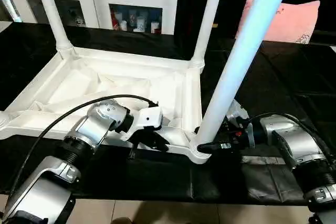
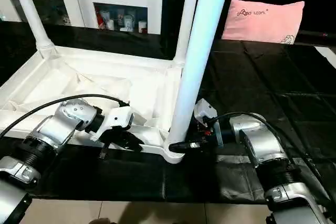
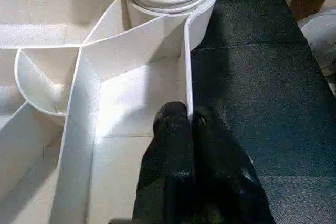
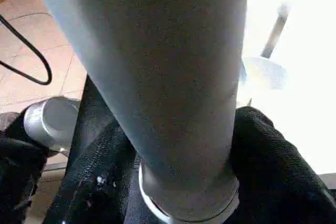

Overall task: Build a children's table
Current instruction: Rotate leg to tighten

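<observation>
Gripping the near leg (image 1: 239, 61) at its corner socket with our right gripper (image 1: 207, 146), we pinch the upturned tabletop's (image 1: 100, 85) near rim with our closed left gripper (image 1: 149, 141) on the black mat (image 1: 273, 87).

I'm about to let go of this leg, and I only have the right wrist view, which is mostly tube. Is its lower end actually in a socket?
Observer: Yes. The near leg stands upright in the corner socket of the upturned tabletop. The right gripper is clamped on it just above the socket.
Operator: Is anything steadying the top?
Observer: The left gripper is pinched on the thin rim wall beside that corner.
Operator: Are any other legs up?
Observer: Two far legs stand in the back corner sockets.
</observation>
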Motion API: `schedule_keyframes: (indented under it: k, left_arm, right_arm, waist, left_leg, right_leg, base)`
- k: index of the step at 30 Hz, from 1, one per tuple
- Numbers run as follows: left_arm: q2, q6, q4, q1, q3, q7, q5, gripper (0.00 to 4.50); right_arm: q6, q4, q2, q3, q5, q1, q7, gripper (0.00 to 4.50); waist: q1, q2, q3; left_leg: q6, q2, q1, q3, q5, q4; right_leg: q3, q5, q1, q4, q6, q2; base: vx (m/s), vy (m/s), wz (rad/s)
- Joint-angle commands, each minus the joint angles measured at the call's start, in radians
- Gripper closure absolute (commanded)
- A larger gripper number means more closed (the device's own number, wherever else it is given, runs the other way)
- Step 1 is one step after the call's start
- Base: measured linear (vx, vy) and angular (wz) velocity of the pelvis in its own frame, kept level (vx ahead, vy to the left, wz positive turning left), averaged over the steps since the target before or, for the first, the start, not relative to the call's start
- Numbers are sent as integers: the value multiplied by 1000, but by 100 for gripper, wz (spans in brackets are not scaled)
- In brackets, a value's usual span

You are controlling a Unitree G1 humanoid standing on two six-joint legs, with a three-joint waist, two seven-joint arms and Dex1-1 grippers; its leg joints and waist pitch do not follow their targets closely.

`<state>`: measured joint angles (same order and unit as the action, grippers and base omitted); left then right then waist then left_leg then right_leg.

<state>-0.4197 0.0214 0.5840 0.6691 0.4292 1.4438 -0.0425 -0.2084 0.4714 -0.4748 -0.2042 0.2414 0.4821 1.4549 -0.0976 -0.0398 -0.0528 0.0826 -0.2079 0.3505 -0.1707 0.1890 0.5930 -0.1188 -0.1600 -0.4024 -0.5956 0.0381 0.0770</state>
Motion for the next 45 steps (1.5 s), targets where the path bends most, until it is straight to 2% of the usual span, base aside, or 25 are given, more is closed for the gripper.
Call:
schedule_keyframes:
  k: [1,4,7,9,10,11,12,13,14,15,17,19,21,23,24,25,26,29,31,33,38,40,43,44,45]
  left_arm:
    - [11,-6,-19,5,32,51,0,450]
    - [20,17,-1,5,22,19,-4,450]
    - [47,76,31,20,-17,-90,-11,450]
    - [64,114,33,27,-38,-146,-9,450]
    - [70,126,34,30,-46,-166,-8,450]
    - [101,194,25,42,-77,-243,-1,450]
    - [101,194,25,42,-77,-243,-1,450]
    - [124,244,21,51,-101,-292,10,450]
    - [148,290,10,57,-124,-339,21,450]
    - [169,329,1,61,-145,-384,29,450]
    - [209,390,-17,66,-174,-454,37,450]
    - [243,421,-23,71,-192,-529,28,450]
    - [268,447,-26,75,-197,-582,8,450]
    - [282,464,-30,77,-188,-608,-13,450]
    - [283,465,-30,77,-187,-609,-15,450]
    - [287,474,-33,77,-184,-619,-23,450]
    - [288,476,-34,77,-179,-624,-30,450]
    - [281,467,-36,73,-170,-612,-33,450]
    - [276,465,-39,70,-166,-607,-33,450]
    - [239,440,-49,62,-149,-569,-40,450]
    - [192,395,-48,52,-134,-493,-41,450]
    - [163,356,-26,48,-119,-442,-45,450]
    - [147,321,-12,45,-110,-411,-43,450]
    - [121,250,2,36,-94,-339,-29,450]
    - [116,232,4,34,-92,-323,-25,450]
  right_arm:
    - [-19,-3,3,-3,15,16,20,215]
    - [-48,-29,20,12,35,-1,-10,230]
    - [-97,-68,60,38,10,-22,-169,232]
    - [-139,-84,84,50,2,-33,-248,238]
    - [-154,-89,92,54,0,-36,-275,238]
    - [-201,-107,134,65,-17,-51,-380,241]
    - [-201,-107,134,65,-17,-51,-380,241]
    - [-226,-107,163,73,-28,-54,-444,241]
    - [-258,-103,197,82,-38,-52,-513,241]
    - [-279,-97,228,90,-49,-47,-574,243]
    - [-306,-83,290,102,-68,-32,-692,243]
    - [-314,-66,342,111,-80,-11,-779,245]
    - [-351,-66,380,112,-92,10,-838,246]
    - [-388,-72,409,109,-94,27,-864,246]
    - [-389,-74,410,108,-94,28,-865,246]
    - [-397,-84,419,106,-95,31,-869,246]
    - [-395,-96,421,104,-95,30,-867,193]
    - [-378,-120,407,97,-99,21,-853,178]
    - [-377,-125,404,98,-98,18,-854,139]
    - [-379,-166,374,99,-91,-6,-830,129]
    - [-352,-224,286,66,-97,-53,-729,85]
    - [-332,-242,230,70,-92,-73,-667,79]
    - [-309,-241,198,76,-91,-78,-634,44]
    - [-255,-224,146,101,-82,-75,-565,44]
    - [-244,-221,136,106,-77,-75,-548,44]
  waist:
    - [4,7,70]
    - [6,7,69]
    - [12,11,65]
    - [16,11,64]
    - [18,10,63]
    - [22,14,63]
    - [25,11,65]
    - [26,11,66]
    - [33,20,67]
    - [44,19,67]
    - [54,15,69]
    - [63,16,70]
    - [61,14,70]
    - [64,18,70]
    - [62,14,69]
    - [62,15,69]
    - [61,16,67]
    - [63,17,67]
    - [63,18,66]
    - [62,21,67]
    - [58,21,71]
    - [55,24,69]
    - [53,22,66]
    - [55,24,65]
    - [51,24,65]
  left_leg:
    - [-54,-32,-2,1,162,-63]
    - [-48,-31,-2,1,181,-64]
    - [-34,-29,-5,3,202,-66]
    - [-19,-25,-8,6,226,-66]
    - [-18,-24,-8,6,228,-67]
    - [-12,-25,-8,8,226,-68]
    - [-9,-25,-7,8,224,-67]
    - [-8,-24,-5,10,223,-67]
    - [-4,-24,-4,11,218,-67]
    - [-1,-24,-2,10,220,-67]
    - [-3,-20,0,9,211,-64]
    - [-8,-19,4,10,194,-63]
    - [-27,-15,1,6,188,-60]
    - [-29,-18,3,8,172,-64]
    - [-33,-19,0,7,180,-64]
    - [-33,-19,0,7,183,-64]
    - [-34,-20,-1,7,191,-66]
    - [-34,-20,0,8,199,-67]
    - [-31,-20,-2,8,213,-67]
    - [-29,-21,-2,9,211,-68]
    - [-48,-22,1,5,165,-66]
    - [-52,-22,1,6,178,-67]
    - [-49,-21,1,6,200,-67]
    - [-42,-21,-1,5,218,-66]
    - [-45,-20,-2,7,224,-67]
  right_leg:
    - [60,-284,61,70,165,73]
    - [59,-311,61,75,159,71]
    - [58,-347,58,81,146,70]
    - [54,-436,59,91,113,74]
    - [54,-450,57,95,106,72]
    - [53,-450,56,97,101,72]
    - [53,-443,57,95,100,72]
    - [52,-440,59,93,101,73]
    - [53,-412,58,90,111,72]
    - [53,-392,58,88,123,71]
    - [53,-377,60,87,130,70]
    - [53,-358,62,86,139,70]
    - [54,-367,61,91,132,69]
    - [54,-343,62,87,137,66]
    - [54,-353,59,89,134,67]
    - [54,-356,60,88,133,68]
    - [55,-363,59,91,126,69]
    - [55,-364,59,93,121,69]
    - [55,-380,58,95,115,69]
    - [56,-365,59,94,118,69]
    - [61,-225,64,78,160,67]
    - [60,-251,65,82,156,69]
    - [58,-309,63,89,142,70]
    - [58,-334,62,91,135,69]
    - [57,-347,62,95,132,71]
  base:
    - [0,0,0]
    - [0,0,0]
    - [0,0,0]
    - [0,0,0]
    - [0,0,0]
    - [0,0,0]
    - [0,0,0]
    - [0,0,0]
    - [0,0,0]
    - [0,0,0]
    - [0,0,0]
    - [0,0,0]
    - [0,0,0]
    - [0,0,0]
    - [0,0,0]
    - [0,0,0]
    - [0,0,0]
    - [0,0,0]
    - [0,0,0]
    - [0,0,0]
    - [0,0,0]
    - [0,0,0]
    - [0,0,0]
    - [0,0,0]
    - [0,0,0]
